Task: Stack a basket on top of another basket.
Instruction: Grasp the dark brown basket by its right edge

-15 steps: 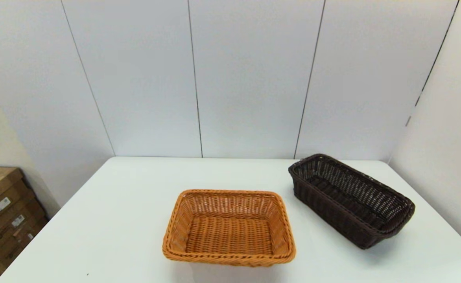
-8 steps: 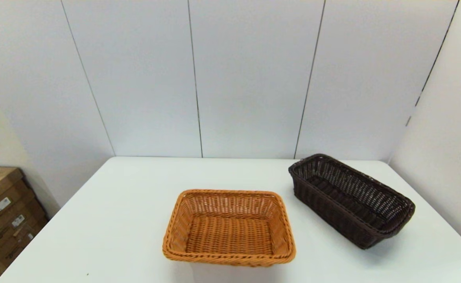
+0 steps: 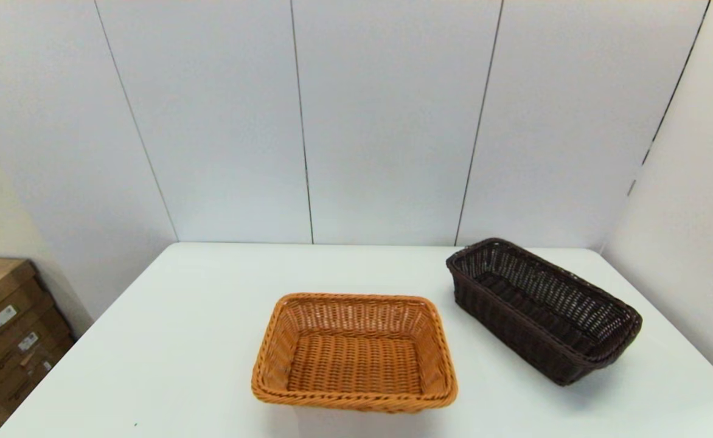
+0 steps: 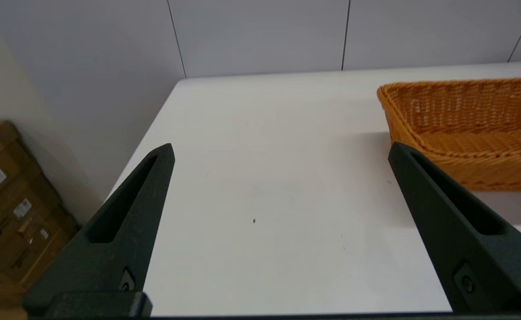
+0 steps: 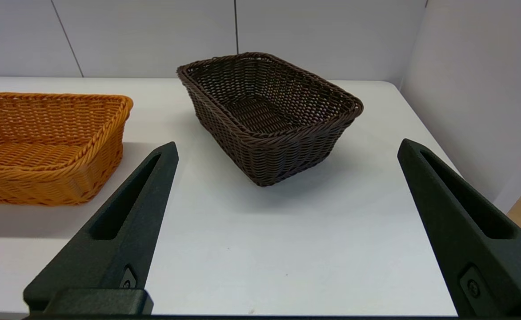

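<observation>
Baskets: two. Dark brown basket [image 3: 542,307], angled, near table's [image 3: 180,340] right edge toward far corner. Orange basket [image 3: 354,353], near front edge, centre; apart, unstacked. Head view: no grippers. Wrist views only: left gripper [image 4: 280,153], right gripper [image 5: 287,149], jaws wide, empty. Cardboard boxes [image 3: 3,334] beyond left edge.
</observation>
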Motion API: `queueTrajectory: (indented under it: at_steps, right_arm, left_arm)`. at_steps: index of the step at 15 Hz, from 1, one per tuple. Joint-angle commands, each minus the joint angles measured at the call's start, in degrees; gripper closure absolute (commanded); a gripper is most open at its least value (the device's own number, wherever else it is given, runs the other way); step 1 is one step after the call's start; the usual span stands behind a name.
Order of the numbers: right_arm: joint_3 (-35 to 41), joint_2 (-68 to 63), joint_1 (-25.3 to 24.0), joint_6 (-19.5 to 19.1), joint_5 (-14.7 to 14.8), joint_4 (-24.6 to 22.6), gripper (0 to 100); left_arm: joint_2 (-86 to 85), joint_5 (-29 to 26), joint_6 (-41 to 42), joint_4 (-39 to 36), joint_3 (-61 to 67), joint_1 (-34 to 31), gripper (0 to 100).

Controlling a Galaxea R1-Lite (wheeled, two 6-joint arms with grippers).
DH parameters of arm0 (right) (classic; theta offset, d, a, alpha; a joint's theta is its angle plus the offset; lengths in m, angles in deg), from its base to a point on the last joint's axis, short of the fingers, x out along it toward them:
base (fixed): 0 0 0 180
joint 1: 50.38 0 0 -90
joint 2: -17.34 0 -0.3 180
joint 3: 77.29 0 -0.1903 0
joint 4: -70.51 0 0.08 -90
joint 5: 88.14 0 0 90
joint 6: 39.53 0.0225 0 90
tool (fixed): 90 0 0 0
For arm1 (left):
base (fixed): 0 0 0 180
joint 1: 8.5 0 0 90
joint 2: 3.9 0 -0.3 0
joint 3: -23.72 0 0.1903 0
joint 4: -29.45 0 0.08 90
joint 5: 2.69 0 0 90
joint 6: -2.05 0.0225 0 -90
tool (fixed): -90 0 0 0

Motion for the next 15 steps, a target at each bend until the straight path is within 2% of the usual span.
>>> queueTrajectory:
  at_steps: [1,15]
  right_arm:
    - [0.0,-0.1,0.0,0.0,0.0,0.0,0]
    - [0.0,-0.1,0.0,0.0,0.1,0.0,0]
  left_arm:
    - [0.0,0.2,0.4,-0.2,0.5,0.0,0]
    - [0.0,0.2,-0.3,-0.2,0.5,0.0,0]
